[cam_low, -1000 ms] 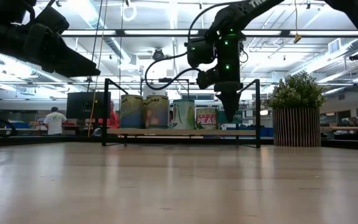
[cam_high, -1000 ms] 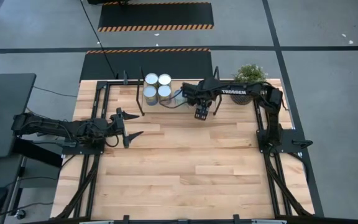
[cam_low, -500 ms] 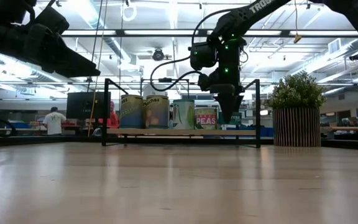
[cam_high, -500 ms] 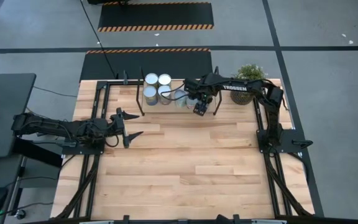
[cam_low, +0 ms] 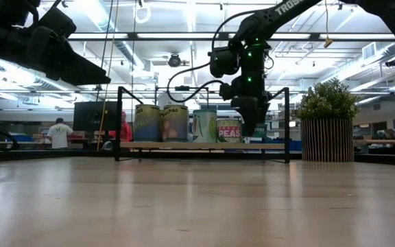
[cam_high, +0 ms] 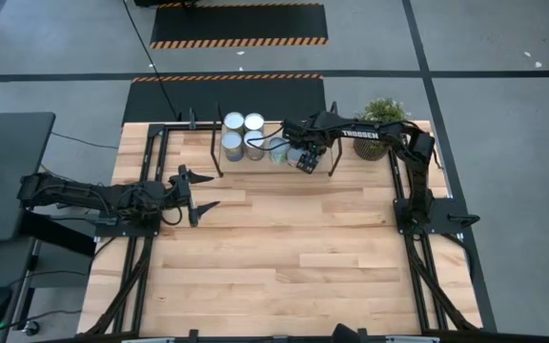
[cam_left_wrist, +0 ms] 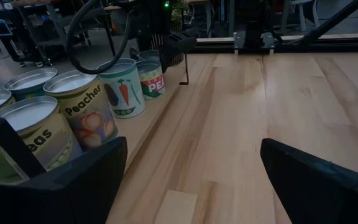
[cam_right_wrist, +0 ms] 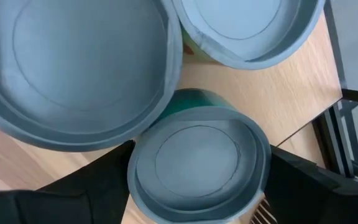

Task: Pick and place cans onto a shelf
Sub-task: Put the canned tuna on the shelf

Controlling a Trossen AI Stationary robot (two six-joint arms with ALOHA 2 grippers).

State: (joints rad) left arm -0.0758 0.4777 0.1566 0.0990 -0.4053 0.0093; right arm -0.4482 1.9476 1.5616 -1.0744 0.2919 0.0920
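The right tool (cam_high: 301,158), grasping a green-sided can (cam_right_wrist: 199,163), had moved toward twelve o'clock over the shelf (cam_low: 204,145); placement looked imminent. Left tool (cam_high: 198,193) waited released.

On the right arm (cam_high: 370,135), white letters spell "TROSSEN" along the link, readable from above. Over on the shelf (cam_low: 204,145), the can nearest the right gripper (cam_low: 229,130) carries "PEAS" in white on a red band, seen from table height. From the left arm's camera, a tan can (cam_left_wrist: 86,109) reads "Peaches", with pictured fruit below; the nearest can (cam_left_wrist: 33,140) shows "eas", its first letter hidden; a small far can (cam_left_wrist: 150,78) shows "PE" on red.
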